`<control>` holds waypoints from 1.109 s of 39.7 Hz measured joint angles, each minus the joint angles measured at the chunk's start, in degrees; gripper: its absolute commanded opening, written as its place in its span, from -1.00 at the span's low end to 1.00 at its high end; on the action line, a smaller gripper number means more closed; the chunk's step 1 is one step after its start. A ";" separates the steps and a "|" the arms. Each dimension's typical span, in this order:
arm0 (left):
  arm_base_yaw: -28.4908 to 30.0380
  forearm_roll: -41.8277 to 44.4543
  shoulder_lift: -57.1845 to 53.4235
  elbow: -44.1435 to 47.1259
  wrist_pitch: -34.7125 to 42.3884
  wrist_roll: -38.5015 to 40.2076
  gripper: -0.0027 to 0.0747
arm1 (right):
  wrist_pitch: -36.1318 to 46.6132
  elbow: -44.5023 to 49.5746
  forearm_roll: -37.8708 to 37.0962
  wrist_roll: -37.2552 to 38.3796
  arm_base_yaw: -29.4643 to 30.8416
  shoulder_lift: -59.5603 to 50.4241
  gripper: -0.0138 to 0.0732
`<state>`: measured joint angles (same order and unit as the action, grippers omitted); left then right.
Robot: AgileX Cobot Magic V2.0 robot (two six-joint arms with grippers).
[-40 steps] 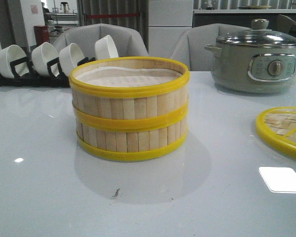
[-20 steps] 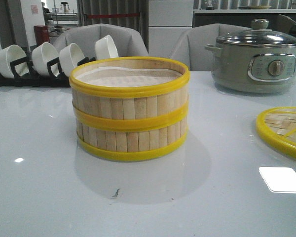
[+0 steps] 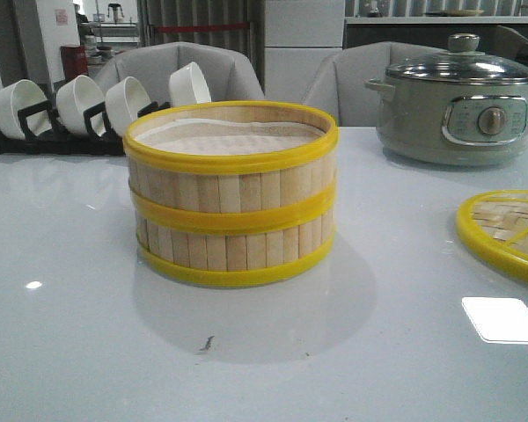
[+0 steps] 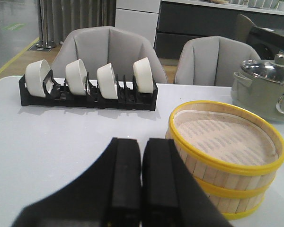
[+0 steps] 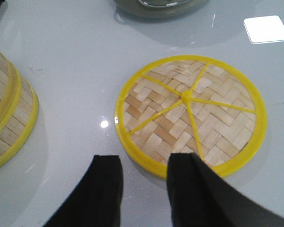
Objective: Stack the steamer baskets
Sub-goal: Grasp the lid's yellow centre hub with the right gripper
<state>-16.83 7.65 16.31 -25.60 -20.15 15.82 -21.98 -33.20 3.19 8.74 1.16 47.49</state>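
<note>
Two steamer baskets (image 3: 231, 193) stand stacked one on the other at the table's middle, with pale slat walls, yellow rims and a whitish liner in the top one. The stack also shows in the left wrist view (image 4: 226, 156) and partly in the right wrist view (image 5: 7, 118). My left gripper (image 4: 142, 142) is shut and empty, above the table beside the stack. My right gripper (image 5: 144, 161) is open and empty, over the near edge of the flat woven lid (image 5: 189, 113). Neither gripper shows in the front view.
A woven lid with a yellow rim (image 3: 510, 233) lies at the right. A grey electric pot with a glass lid (image 3: 458, 101) stands at the back right. A black rack with white bowls (image 3: 79, 110) stands at the back left. Grey chairs are behind the table.
</note>
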 measured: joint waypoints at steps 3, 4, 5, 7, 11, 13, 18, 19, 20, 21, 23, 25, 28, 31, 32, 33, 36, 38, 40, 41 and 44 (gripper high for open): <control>0.00 0.00 0.00 0.00 0.00 0.00 -0.71 | 0.00 -0.12 0.00 0.00 0.00 1.39 0.15; 0.00 0.00 0.00 0.00 0.00 0.00 -0.71 | 0.00 -0.25 0.00 0.00 0.00 2.06 0.15; 0.00 0.00 0.00 0.00 0.00 0.00 -0.71 | 0.00 -0.48 0.00 0.00 0.00 2.66 0.15; 0.00 0.00 0.00 0.00 0.00 0.00 -0.71 | 0.12 -0.96 -0.14 0.00 0.00 4.31 0.15; 0.00 0.00 0.00 0.00 0.00 0.00 -0.71 | 0.12 -3.57 -1.32 0.00 0.00 9.24 0.15; 0.00 0.00 0.00 0.00 0.00 0.00 -0.71 | 0.12 -5.07 -1.73 0.00 0.12 12.04 0.15; 0.00 0.00 0.00 0.00 0.00 0.00 -0.71 | 0.20 -11.02 -2.47 0.00 2.24 20.01 0.15; 0.00 0.00 0.00 0.00 0.00 0.00 -0.71 | 0.09 -12.78 -2.59 0.00 2.91 22.35 0.15; 0.00 0.00 0.00 0.00 0.00 0.00 -0.71 | -0.05 -14.27 -2.59 0.00 3.40 24.22 0.15; 0.00 0.00 0.00 0.00 0.00 0.00 -0.71 | -0.42 -15.38 -2.59 0.00 3.73 26.09 0.15; 0.00 0.00 0.00 0.00 0.00 0.00 -0.71 | -1.24 -17.98 -2.68 0.00 4.25 29.36 0.15; 0.00 0.00 0.00 0.00 0.00 0.00 -0.71 | -2.41 -20.49 -3.19 0.00 4.62 32.51 0.15; 0.00 0.00 0.00 0.00 0.00 0.00 -0.71 | -4.25 -24.06 -3.19 0.00 4.75 37.11 0.15; 0.00 0.00 0.00 0.00 0.00 0.00 -0.71 | -5.87 -27.00 -3.19 0.00 4.75 40.69 0.15; 0.00 0.00 0.00 0.00 0.00 0.00 -0.71 | -6.24 -27.66 -3.19 0.00 4.75 41.96 0.15; 0.00 0.00 0.00 0.00 0.00 0.00 -0.71 | -6.66 -28.64 -3.19 0.00 4.75 43.14 0.15; 0.00 0.00 0.00 0.00 0.00 0.00 -0.71 | -6.96 -30.18 -3.19 0.00 4.75 45.88 0.15; 0.00 0.00 0.00 0.00 0.00 0.00 -0.71 | -7.20 -30.89 -3.19 0.00 4.75 47.08 0.15; 0.00 0.00 0.00 0.00 0.00 0.00 -0.71 | -7.32 -31.51 -3.19 0.00 4.75 48.46 0.15; 0.00 0.00 0.00 0.00 0.00 0.00 -0.71 | -7.32 -31.62 -3.19 0.00 4.75 49.06 0.15; 0.00 0.00 0.00 0.00 0.00 0.00 -0.71 | -7.32 -32.19 -3.50 0.00 4.75 50.38 0.15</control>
<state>-16.83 7.65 16.31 -25.60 -20.15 15.82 -29.30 -65.39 -0.31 8.74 5.91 97.87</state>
